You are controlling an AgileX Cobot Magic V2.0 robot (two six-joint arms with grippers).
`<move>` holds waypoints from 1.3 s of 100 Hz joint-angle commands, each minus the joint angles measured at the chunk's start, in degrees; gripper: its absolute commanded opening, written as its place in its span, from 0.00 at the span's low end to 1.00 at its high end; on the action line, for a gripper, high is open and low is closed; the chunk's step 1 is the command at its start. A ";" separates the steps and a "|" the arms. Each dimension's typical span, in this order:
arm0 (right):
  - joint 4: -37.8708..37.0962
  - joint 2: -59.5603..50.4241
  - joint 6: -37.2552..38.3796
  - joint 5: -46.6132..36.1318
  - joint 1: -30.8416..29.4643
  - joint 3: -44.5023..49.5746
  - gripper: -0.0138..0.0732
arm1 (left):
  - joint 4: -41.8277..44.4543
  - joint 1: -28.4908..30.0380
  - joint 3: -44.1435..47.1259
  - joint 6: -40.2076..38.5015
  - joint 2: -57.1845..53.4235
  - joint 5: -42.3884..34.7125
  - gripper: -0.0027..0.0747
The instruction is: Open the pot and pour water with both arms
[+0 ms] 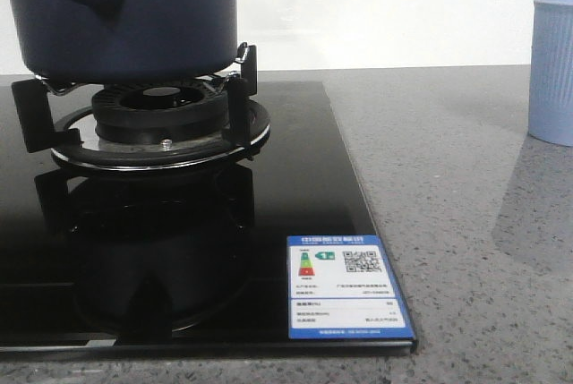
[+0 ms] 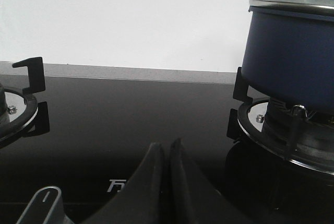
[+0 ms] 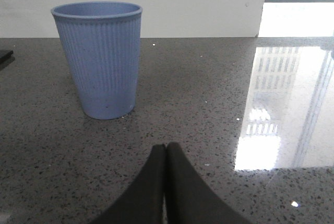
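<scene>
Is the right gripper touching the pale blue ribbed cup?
Apart. The right wrist view shows the right gripper, fingers shut together, short of the pale blue ribbed cup, with bare speckled grey countertop between them.

I only get the pot (image 1: 125, 17) partly: the front view cuts off its top. The cup (image 1: 553, 71) runs off the right edge, and the sticker's (image 1: 349, 287) small print is unreadable.
</scene>
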 commanded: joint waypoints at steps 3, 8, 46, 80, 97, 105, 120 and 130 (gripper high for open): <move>-0.11 -0.95 0.05 -4.64 0.05 1.03 0.10 | -0.33 -0.43 0.90 -0.44 -1.54 -4.47 0.01; -0.11 -0.95 0.05 -4.64 0.05 1.03 0.10 | -0.33 -0.43 0.90 -0.44 -1.54 -4.47 0.01; -0.11 -0.95 0.05 -4.64 0.05 1.03 0.10 | -0.33 -0.43 0.90 -0.44 -1.54 -4.87 0.01; 1.52 -0.95 0.05 -5.31 0.05 1.03 0.10 | -0.44 -0.43 0.90 -0.44 -1.54 -5.24 0.01; 9.70 -0.95 0.05 -5.70 0.05 1.03 0.10 | -6.93 -0.43 0.90 -0.44 -1.54 -5.24 0.01; 14.89 -0.95 0.05 -5.83 0.05 1.03 0.10 | -12.00 -0.43 0.90 -0.44 -1.54 -5.24 0.01; 25.92 -0.95 0.05 -7.49 0.05 1.03 0.10 | -20.54 -0.43 0.90 -0.44 -1.54 -7.35 0.01; 31.40 -0.95 0.05 -8.59 0.05 0.93 0.10 | -26.81 -0.43 0.90 -0.44 -1.54 -9.05 0.01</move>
